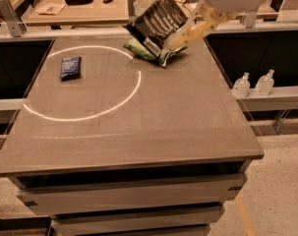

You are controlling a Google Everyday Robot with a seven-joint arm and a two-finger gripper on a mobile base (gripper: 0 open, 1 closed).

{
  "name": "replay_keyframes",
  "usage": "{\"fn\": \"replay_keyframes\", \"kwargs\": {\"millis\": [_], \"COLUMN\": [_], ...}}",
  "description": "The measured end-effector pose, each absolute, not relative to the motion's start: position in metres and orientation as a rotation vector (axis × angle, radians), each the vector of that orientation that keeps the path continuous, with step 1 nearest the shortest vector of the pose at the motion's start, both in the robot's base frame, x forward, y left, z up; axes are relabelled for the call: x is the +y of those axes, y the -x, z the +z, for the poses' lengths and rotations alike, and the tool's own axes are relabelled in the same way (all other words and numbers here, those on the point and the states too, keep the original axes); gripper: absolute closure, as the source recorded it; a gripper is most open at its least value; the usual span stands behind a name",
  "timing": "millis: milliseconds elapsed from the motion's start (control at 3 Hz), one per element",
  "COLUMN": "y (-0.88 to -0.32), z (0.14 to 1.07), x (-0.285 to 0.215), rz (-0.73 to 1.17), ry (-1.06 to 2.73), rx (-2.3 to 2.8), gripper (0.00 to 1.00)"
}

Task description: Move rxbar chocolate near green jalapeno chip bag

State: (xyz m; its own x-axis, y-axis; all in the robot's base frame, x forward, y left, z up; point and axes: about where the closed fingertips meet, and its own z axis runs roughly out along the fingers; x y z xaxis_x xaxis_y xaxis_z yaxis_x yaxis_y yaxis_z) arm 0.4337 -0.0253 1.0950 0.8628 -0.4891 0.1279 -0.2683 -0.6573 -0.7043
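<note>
rxbar chocolate (pixel 163 16): up in the air, tilted, over the far edge of the counter (pixel 178 122), a bit right of the middle
pincer (pixel 157 31): clenched on the bar, one pale finger on each side
green jalapeno chip bag (pixel 138 49): lying by the far edge, right under the bar, can't tell if they touch tbh
blue packet (pixel 70 67): flat near the far left corner, well apart from the bag
white ring (pixel 134 90): marked on the counter's left half
two bottles (pixel 242 85): on a ledge off the right edge

Legible text: none; white lettering lines on rxbar chocolate (pixel 157 19) unreadable, bar gripped in claw (pixel 163 29) above worktop (pixel 138 132) far end
</note>
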Motion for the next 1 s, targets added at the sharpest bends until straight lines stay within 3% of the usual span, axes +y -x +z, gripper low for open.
{"fn": "replay_keyframes", "kwargs": {"millis": [1000], "y": [-0.501], "z": [1.177], "x": [0.001], "rz": [0.167], "ry": [1.799], "rx": [0.528], "gripper": [1.0]}}
